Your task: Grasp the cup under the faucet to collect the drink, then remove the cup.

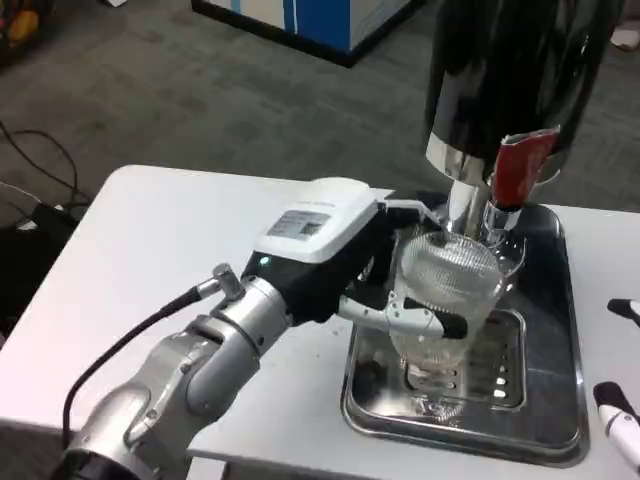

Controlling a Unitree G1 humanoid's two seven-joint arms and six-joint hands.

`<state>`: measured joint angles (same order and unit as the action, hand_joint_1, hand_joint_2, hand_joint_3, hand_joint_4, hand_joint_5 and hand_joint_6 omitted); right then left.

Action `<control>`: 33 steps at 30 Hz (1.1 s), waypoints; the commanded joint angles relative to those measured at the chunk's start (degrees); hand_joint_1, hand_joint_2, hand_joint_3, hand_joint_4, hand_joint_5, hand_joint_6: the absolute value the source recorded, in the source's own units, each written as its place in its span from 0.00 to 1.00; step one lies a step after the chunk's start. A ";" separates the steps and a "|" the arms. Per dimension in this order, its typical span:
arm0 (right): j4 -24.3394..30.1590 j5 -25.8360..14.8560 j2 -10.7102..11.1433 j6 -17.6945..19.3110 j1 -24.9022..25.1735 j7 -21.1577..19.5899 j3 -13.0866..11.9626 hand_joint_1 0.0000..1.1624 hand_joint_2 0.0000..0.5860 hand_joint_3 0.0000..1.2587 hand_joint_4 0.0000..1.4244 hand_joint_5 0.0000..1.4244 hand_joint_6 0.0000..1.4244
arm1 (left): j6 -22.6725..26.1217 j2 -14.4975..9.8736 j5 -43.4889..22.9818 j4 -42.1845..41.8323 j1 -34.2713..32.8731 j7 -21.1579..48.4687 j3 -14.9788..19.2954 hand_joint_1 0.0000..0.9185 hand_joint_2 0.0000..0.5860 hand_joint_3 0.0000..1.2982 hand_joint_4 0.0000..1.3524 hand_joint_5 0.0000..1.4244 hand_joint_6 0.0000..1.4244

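I saw my left robot hand (345,262) holding the clear cup (447,300) under the faucet (510,185), over the shiny drip tray (560,400) on the white bench (150,260). My right robot hand (620,415) peeked in nearby; I could not tell its grip.

A white desk (150,250) with rounded corners takes up the near part of the scene. Beyond its far edge lies grey carpeted floor (200,90). On the floor at the far side, toward the middle, stands a blue and white cabinet (320,20) with a dark base. At the left edge black cables (40,165) loop over the floor next to a dark object that is too cut off to name. In the far left corner sits something yellow and orange (20,25), blurred.
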<state>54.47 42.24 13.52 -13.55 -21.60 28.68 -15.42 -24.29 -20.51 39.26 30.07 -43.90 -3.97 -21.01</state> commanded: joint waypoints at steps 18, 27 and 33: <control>-0.73 -1.98 1.30 -1.67 1.65 -0.71 0.87 0.32 0.87 0.10 0.01 0.03 0.00 | 1.07 -1.69 0.54 -0.42 -1.25 5.38 -1.59 0.27 0.17 0.52 0.44 0.54 0.75; -1.35 -2.70 1.71 -2.15 2.19 -0.73 1.14 0.32 0.87 0.11 0.02 0.04 0.00 | 2.25 -1.42 1.19 -1.16 -2.00 5.38 -1.73 0.24 0.17 0.44 0.30 0.39 0.56; -1.49 -3.47 1.98 -2.38 2.12 -0.99 1.10 0.32 0.88 0.13 0.02 0.05 0.00 | 2.65 -1.23 0.95 -1.05 -2.34 5.95 -1.96 0.21 0.17 0.39 0.25 0.33 0.45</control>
<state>53.35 39.37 15.14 -15.58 -19.43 28.45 -14.35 -22.10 -21.57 39.28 29.17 -45.55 0.42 -21.82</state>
